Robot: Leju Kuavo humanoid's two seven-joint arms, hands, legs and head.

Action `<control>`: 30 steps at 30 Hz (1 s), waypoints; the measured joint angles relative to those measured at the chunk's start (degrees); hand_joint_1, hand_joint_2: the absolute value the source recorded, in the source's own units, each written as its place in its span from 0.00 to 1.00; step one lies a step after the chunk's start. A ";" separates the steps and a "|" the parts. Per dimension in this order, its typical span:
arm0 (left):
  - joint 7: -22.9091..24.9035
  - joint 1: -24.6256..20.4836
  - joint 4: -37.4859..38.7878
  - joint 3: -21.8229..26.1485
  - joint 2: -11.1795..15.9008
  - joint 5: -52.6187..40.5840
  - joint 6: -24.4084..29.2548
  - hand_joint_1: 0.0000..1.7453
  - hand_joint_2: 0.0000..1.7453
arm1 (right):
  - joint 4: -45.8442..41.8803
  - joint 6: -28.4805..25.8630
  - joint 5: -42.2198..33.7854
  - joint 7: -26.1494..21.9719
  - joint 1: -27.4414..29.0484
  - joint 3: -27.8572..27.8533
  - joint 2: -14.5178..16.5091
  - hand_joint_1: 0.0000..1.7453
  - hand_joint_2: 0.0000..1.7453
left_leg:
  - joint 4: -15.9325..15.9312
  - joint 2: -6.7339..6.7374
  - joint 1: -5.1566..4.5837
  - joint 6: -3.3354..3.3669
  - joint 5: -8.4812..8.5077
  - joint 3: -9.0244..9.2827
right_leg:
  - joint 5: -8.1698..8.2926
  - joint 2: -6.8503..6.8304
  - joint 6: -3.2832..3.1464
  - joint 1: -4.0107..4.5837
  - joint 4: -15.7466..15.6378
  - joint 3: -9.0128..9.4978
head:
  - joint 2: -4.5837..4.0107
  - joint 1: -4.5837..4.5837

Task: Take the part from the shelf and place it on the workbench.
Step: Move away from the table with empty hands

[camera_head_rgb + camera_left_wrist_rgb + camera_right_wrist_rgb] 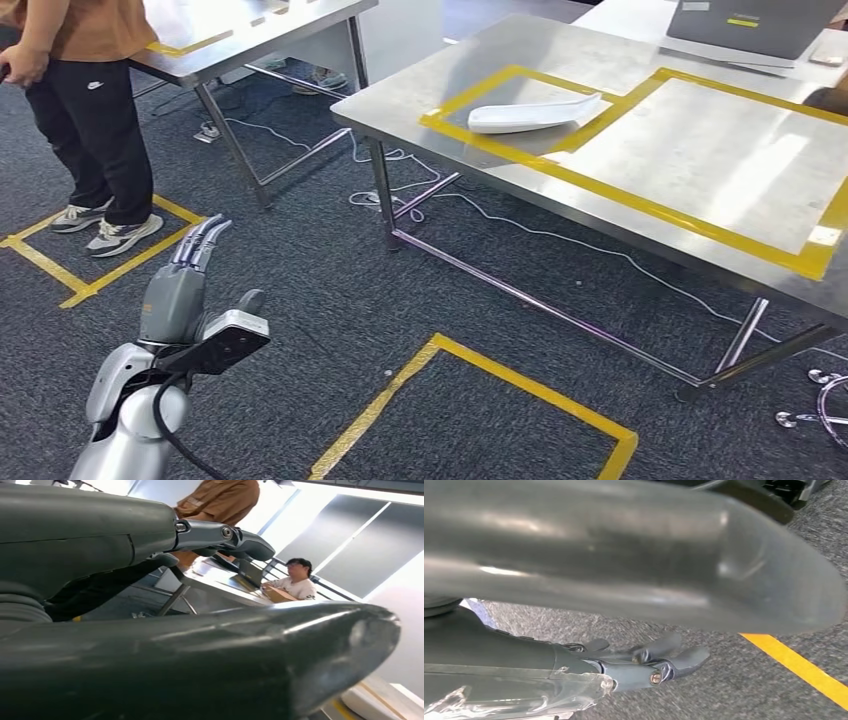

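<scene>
White and smooth, the part lay on the tabletop inside the yellow tape. It looked like light, stiff, slippery plastic; the thicker middle seemed best for holding. Left hand and right hand held nothing, fingers extended.

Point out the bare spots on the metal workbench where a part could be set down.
The large taped rectangle on the workbench is bare steel. The smaller taped box beside it holds the white part. The far corner is crowded by a laptop.
</scene>
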 joint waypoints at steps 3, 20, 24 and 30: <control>0.96 -0.15 0.00 0.07 -0.10 -0.13 -0.25 0.00 0.00 | -0.03 -0.01 -0.05 -0.01 -0.04 -0.12 -0.04 0.00 0.00 | -2.08 0.00 -0.19 1.38 0.06 0.77 | -0.30 -1.18 0.81 0.37 -0.03 0.27 | 0.00 0.40; 1.39 -0.44 0.55 0.54 -0.01 1.69 -2.35 0.00 0.00 | -0.03 -0.01 -0.08 -0.02 -0.06 -0.24 -0.04 0.00 0.00 | -1.78 -7.36 -0.04 0.95 0.26 0.11 | -0.11 5.57 -0.06 -0.18 0.48 -0.44 | -0.01 0.80; 1.80 -0.80 0.73 0.56 0.05 1.01 -2.61 0.00 0.00 | -0.03 0.00 -0.03 -0.02 -0.09 -0.28 -0.05 0.00 0.00 | 9.75 -3.91 -0.21 0.10 -5.89 -5.58 | 0.15 3.51 -0.96 -0.22 -0.12 -0.19 | -0.01 0.29; 3.00 -1.84 2.04 0.27 0.43 -2.62 -1.72 0.00 0.00 | -0.03 0.12 0.07 -0.49 -0.27 -0.34 -0.11 0.00 0.00 | 2.11 -1.27 -0.16 0.22 -0.25 -1.42 | -0.25 0.89 -0.50 0.08 0.10 0.02 | -0.01 0.24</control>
